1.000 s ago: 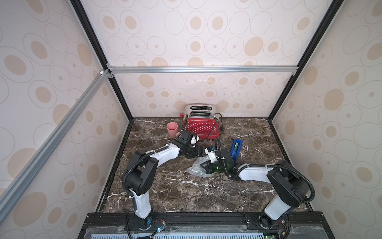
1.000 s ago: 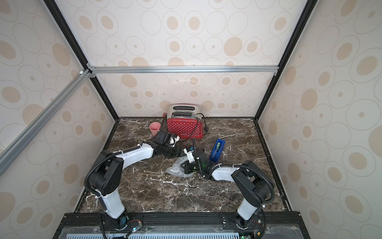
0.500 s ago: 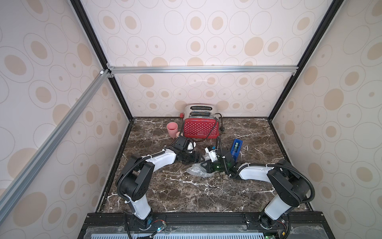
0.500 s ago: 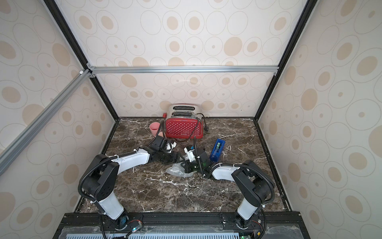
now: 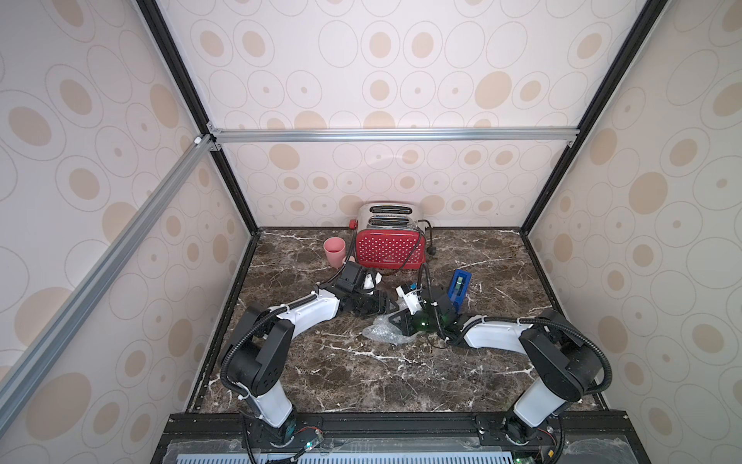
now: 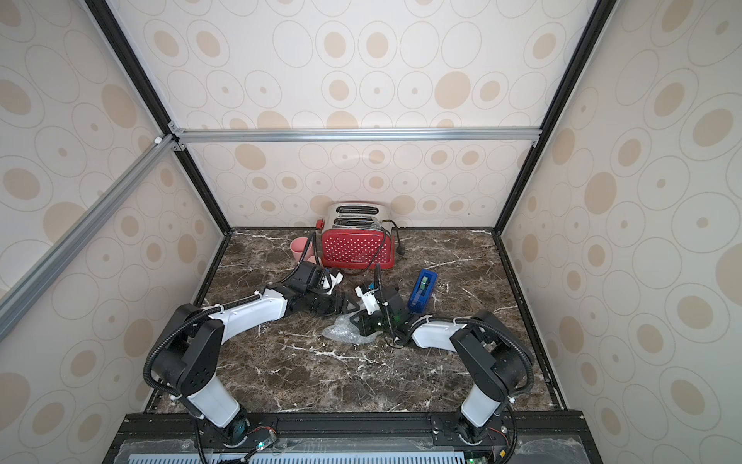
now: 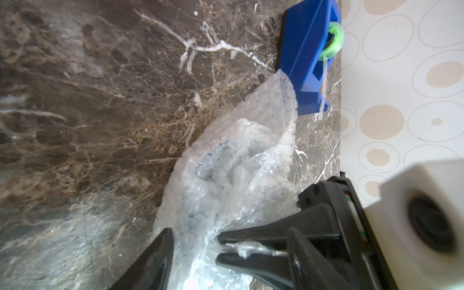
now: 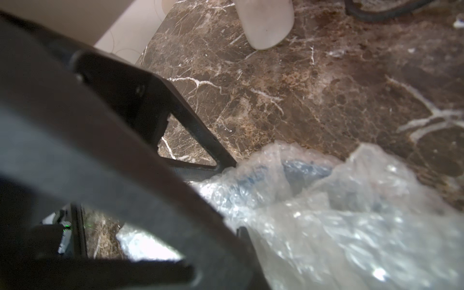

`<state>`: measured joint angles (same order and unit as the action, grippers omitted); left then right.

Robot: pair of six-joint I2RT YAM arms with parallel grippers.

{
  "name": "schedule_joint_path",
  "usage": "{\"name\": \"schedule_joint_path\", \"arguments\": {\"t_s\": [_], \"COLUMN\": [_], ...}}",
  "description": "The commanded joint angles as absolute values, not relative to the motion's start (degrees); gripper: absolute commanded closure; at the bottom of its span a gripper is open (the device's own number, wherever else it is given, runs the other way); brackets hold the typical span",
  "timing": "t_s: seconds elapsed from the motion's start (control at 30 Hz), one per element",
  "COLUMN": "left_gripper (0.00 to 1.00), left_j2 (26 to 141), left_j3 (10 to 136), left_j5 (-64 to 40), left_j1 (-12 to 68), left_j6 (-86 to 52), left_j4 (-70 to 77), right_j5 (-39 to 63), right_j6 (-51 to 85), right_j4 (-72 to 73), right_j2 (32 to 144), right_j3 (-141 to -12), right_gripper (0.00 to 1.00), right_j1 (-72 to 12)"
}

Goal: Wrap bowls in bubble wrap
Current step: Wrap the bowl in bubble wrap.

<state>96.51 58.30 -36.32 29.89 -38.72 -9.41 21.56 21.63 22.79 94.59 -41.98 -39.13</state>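
The crumpled bubble wrap (image 5: 385, 333) (image 6: 341, 333) lies mid-table between both arms. The bowl is bundled inside it; only its blue shows through the wrap (image 7: 213, 160) (image 8: 306, 168). My left gripper (image 5: 391, 309) (image 7: 226, 231) is open, one finger on each side of the wrap's near end. My right gripper (image 5: 395, 323) (image 7: 218, 247) reaches in from the opposite side. Its two thin fingers are almost together, with a fold of wrap pinched between them. In the right wrist view the left gripper's black frame (image 8: 125, 150) hides most of my own jaws.
A red toaster (image 5: 389, 249) with a trailing cord stands at the back wall, a pink cup (image 5: 334, 251) to its left. A blue tape dispenser (image 5: 459, 287) (image 7: 308, 55) stands just behind the right gripper. Enclosure walls close in three sides.
The left arm has moved only slightly, keeping its gripper at the wrap and narrowing its jaws a little. The right arm has stayed put.
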Motion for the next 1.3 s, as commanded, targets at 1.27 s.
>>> {"name": "schedule_joint_path", "arguments": {"t_s": [1.27], "left_gripper": [0.36], "left_j2": [96.2], "left_j3": [52.5], "left_j5": [-40.6], "left_j1": [30.2], "left_j6": [-39.1], "left_j4": [-10.8], "right_j5": [30.1], "right_j6": [25.4], "right_j4": [28.1], "right_j2": [96.3], "right_j3": [-42.5], "right_gripper": [0.43], "right_j1": [-37.5]}}
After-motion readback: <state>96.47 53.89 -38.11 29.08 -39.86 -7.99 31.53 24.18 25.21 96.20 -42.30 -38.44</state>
